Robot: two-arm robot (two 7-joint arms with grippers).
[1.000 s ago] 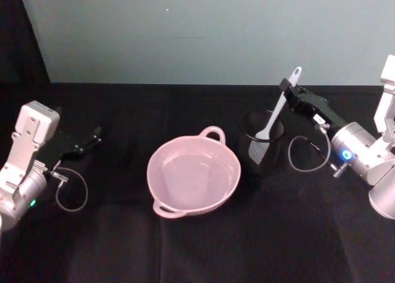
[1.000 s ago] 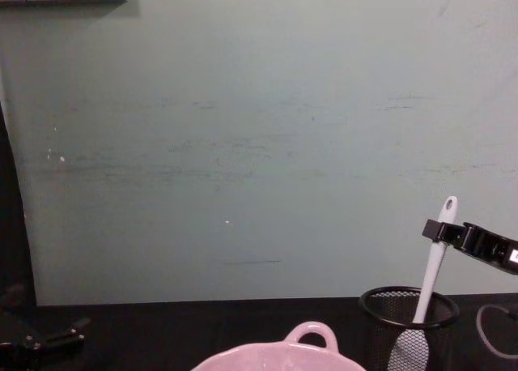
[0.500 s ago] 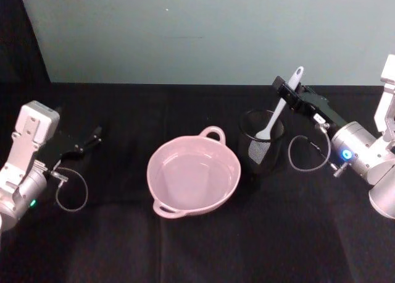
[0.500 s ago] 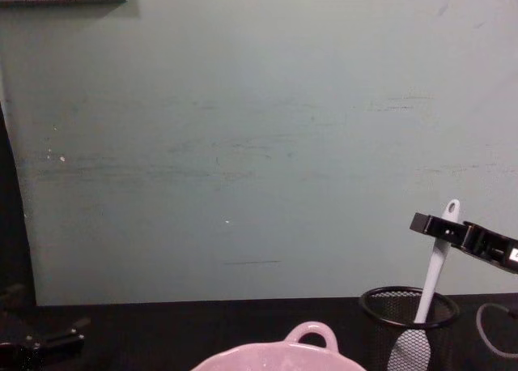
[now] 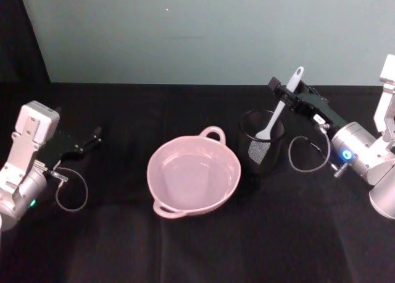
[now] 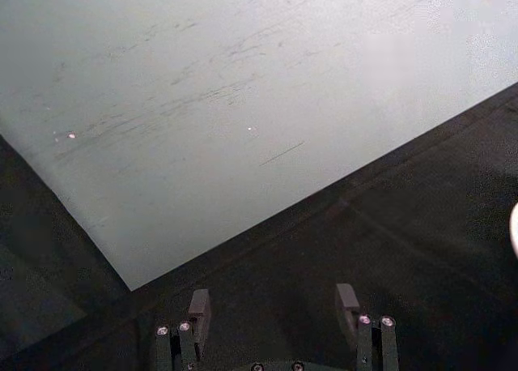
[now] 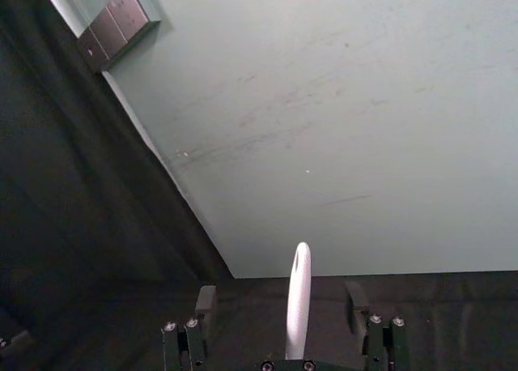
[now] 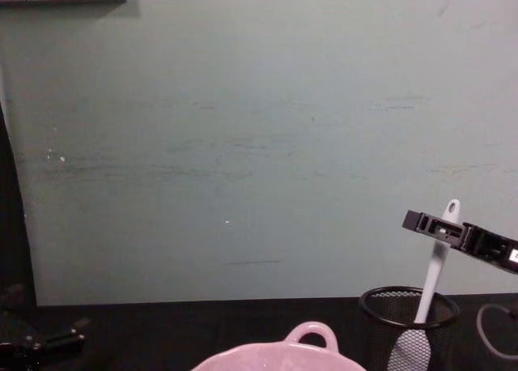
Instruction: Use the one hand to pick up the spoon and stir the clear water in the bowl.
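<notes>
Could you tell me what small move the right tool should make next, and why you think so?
Probably back away from the handle. The right tool is open, with its fingers on either side of the spoon near the handle's top; the right wrist view shows the handle in the gap. The spoon stands in the black mesh cup, just let go, beside the bowl. The left tool sits parked at the table's left.

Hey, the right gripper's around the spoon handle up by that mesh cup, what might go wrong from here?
The right gripper sits open astride the top of the spoon handle, fingers apart in the right wrist view. Brushed as the gripper backs away, the spoon may pivot or slip.

The blade sits inside the black mesh cup, so dragging the handle along might snag and tip it.

The pink bowl stands right beside the cup and holds water, so a knock could spill it.
</notes>
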